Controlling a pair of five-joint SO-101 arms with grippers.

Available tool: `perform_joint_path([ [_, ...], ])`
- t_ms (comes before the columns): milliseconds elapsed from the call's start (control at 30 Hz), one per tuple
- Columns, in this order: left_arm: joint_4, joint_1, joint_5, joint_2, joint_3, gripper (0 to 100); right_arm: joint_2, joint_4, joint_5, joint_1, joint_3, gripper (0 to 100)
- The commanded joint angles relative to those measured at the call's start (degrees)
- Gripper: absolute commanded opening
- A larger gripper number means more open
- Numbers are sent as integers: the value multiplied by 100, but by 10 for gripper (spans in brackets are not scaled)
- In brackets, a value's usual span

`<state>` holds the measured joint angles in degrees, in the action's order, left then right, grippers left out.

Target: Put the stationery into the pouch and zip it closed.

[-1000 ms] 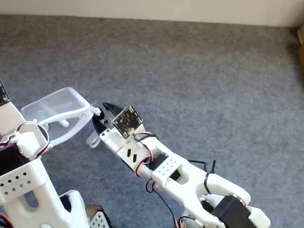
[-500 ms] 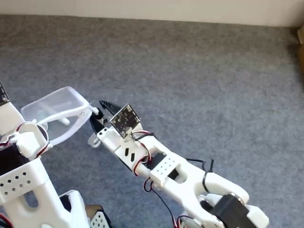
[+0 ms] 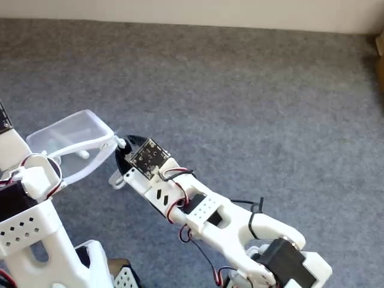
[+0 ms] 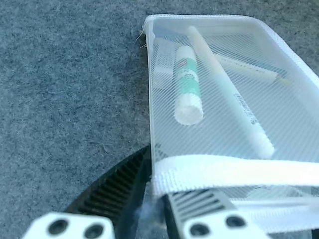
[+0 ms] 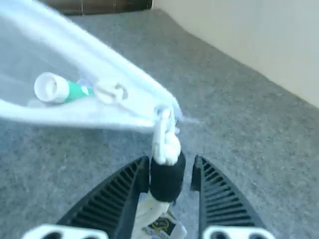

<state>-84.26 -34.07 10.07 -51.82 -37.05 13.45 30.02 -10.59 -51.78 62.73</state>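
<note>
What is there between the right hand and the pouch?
In the right wrist view, the zipper pull hangs from the pouch down between the right hand's fingers.

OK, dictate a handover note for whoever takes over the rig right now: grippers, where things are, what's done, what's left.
Left gripper: fingers shut on the pouch at its edge, holding it above the carpet.
Right gripper: fingers either side of the zip pull at the pouch's other corner, with a gap on one side, so not clamped.
Things: glue stick and pen lie inside the pouch.
Done: stationery is in.
Left: clamp the pull and run the zip. I cannot tell how far it is already shut.
</note>
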Motion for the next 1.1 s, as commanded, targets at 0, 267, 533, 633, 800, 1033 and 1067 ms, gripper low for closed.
perform_joint_path([
  [0,97,-66,0,75,-13,6,514,189,-70,-22,-286,130],
  [267,97,-66,0,75,-13,6,233,180,-70,-57,-295,130],
  [533,97,-66,0,75,-22,6,154,189,-114,-13,-286,12],
  [633,97,-66,0,75,-22,6,435,180,-114,75,-277,5],
  [800,97,-66,0,75,-22,6,1042,145,-114,207,101,5],
  [1033,97,-57,0,75,-4,6,2185,-1666,-123,224,409,5],
  [1067,97,-48,0,75,-4,6,2360,-2035,-123,207,374,5],
])
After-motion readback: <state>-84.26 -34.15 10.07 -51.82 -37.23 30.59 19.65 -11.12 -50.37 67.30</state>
